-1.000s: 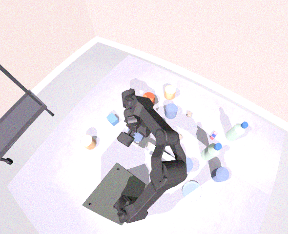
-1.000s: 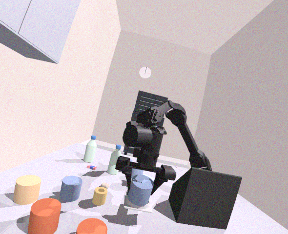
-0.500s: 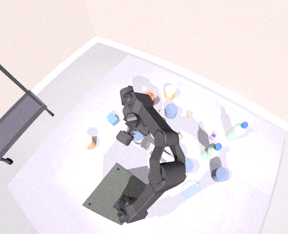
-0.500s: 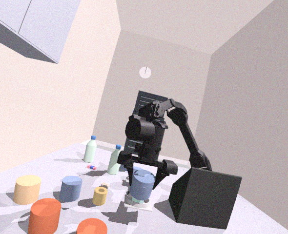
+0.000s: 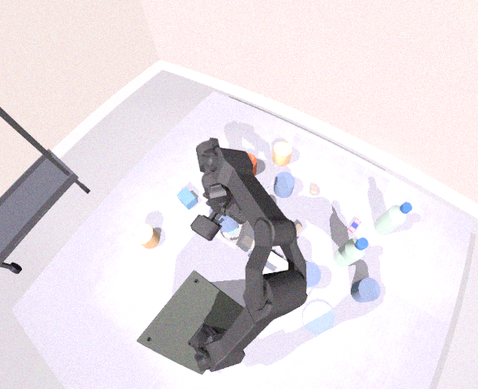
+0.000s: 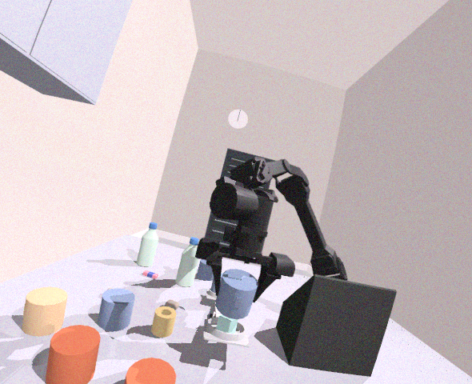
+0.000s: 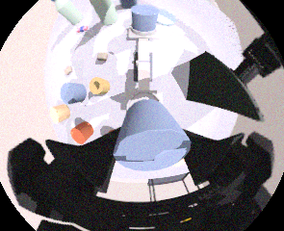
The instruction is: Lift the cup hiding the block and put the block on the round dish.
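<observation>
My gripper [image 6: 236, 295] [image 7: 148, 129] is shut on a blue cup [image 5: 229, 224] [image 6: 238, 292] [image 7: 151, 130]. It holds the cup, slightly tilted, just above the near end of the white balance [image 6: 228, 335] [image 7: 143, 60]. A mint-green block [image 6: 227, 325] sits on that end, below the cup's rim; the wrist view does not show it. The other blue cup [image 5: 311, 275] [image 7: 144, 18] stands on the far end of the balance. The pale blue round dish [image 5: 319, 322] [image 7: 167, 18] lies on the table beyond that far end.
A dark box-like panel [image 5: 181, 322] [image 6: 339, 326] [image 7: 219, 89] stands beside the balance. On the other side are a mustard tube [image 6: 163, 324] [image 7: 99, 86], a loose blue cup [image 5: 283, 184] [image 6: 116, 312], a red cylinder [image 6: 73, 355] and two green bottles [image 5: 388, 221] [image 5: 347, 253]. Another blue cup [image 5: 365, 289] stands near the dish.
</observation>
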You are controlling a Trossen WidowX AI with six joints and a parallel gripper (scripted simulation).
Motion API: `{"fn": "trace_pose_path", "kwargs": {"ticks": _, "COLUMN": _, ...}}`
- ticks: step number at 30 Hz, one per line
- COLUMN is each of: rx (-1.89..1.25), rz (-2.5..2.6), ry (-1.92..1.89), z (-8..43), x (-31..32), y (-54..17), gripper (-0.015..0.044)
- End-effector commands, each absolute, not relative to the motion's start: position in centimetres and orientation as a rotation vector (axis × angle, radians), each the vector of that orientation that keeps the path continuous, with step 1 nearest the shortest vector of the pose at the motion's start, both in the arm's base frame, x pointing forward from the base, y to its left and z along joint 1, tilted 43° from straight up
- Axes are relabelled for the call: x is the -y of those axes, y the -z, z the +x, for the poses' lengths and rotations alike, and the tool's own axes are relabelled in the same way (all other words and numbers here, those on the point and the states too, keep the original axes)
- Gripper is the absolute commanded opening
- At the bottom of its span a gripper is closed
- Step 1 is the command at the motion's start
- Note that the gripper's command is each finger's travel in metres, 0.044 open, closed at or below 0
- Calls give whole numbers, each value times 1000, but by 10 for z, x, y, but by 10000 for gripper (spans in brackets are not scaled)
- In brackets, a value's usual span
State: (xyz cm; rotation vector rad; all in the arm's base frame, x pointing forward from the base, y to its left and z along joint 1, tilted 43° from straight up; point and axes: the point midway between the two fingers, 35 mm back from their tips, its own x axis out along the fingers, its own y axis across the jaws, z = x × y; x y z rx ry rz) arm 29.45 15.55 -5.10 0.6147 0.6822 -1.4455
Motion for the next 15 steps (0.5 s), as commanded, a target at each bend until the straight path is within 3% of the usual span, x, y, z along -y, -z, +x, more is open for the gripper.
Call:
{"fn": "trace_pose_path", "kwargs": {"ticks": 1, "rx": -681, "rz": 634, "ry": 1439, "z": 296, "x": -162, "y": 44, "gripper": 0}}
{"fn": "trace_pose_path", "kwargs": {"ticks": 15, "rx": -681, "rz": 614, "ry": 1446, "z": 292, "x": -166, "y": 37, "gripper": 0}}
